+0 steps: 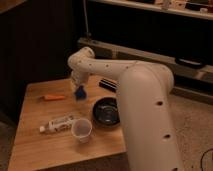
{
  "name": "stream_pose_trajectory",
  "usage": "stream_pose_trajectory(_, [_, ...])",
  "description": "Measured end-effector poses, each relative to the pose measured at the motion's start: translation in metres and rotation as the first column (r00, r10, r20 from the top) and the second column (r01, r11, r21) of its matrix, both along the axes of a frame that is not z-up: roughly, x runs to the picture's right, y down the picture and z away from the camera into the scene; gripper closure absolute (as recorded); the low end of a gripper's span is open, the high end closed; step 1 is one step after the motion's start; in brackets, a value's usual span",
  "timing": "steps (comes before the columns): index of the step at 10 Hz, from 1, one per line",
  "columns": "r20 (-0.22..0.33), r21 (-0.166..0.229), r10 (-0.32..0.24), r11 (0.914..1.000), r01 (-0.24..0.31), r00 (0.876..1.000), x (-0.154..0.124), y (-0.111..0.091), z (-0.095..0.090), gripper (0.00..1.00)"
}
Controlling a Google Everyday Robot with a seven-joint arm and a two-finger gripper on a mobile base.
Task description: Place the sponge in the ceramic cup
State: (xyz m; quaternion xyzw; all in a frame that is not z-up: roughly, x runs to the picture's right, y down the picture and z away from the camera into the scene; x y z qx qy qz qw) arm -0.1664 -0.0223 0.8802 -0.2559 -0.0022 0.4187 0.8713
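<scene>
Light-brown wooden table (37, 150), surveyed left to right.

- Far left: slim orange stick-shaped object (52, 97), lying flat.
- In front of it: white bottle with a printed label (57, 124), on its side.
- Left of centre: the small dark-blue rectangular sponge (79, 93), towards the back of the table. The white arm's gripper (78, 87) pointed down at the sponge. Whether it was closed on the sponge or only poised over it could not be told, nor whether the sponge rested on the wood.
- Front of the table: the small pale whitish-grey round ceramic cup (81, 131), upright, mouth up, nothing visible inside. It was well apart from the sponge and just beside the bottle's end.
- Right of the cup: wide black round bowl (106, 111).
- Behind the bowl: flat black rectangular bar (107, 84).

Judgement: the step in hand was securing the sponge. To do it well, grip squarely across the block's narrow sides. Lift straight up before travelling, and pass above the bottle. Centre over the cup's mouth and lower before release. The block looked about as wide as the cup, so an off-centre drop could catch the rim or tip the cup.
</scene>
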Motion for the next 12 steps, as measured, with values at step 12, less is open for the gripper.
stream_pose_trajectory(12, [0.002,-0.001,-0.062,0.9981,0.062,0.998,-0.01,0.017,0.057,0.39])
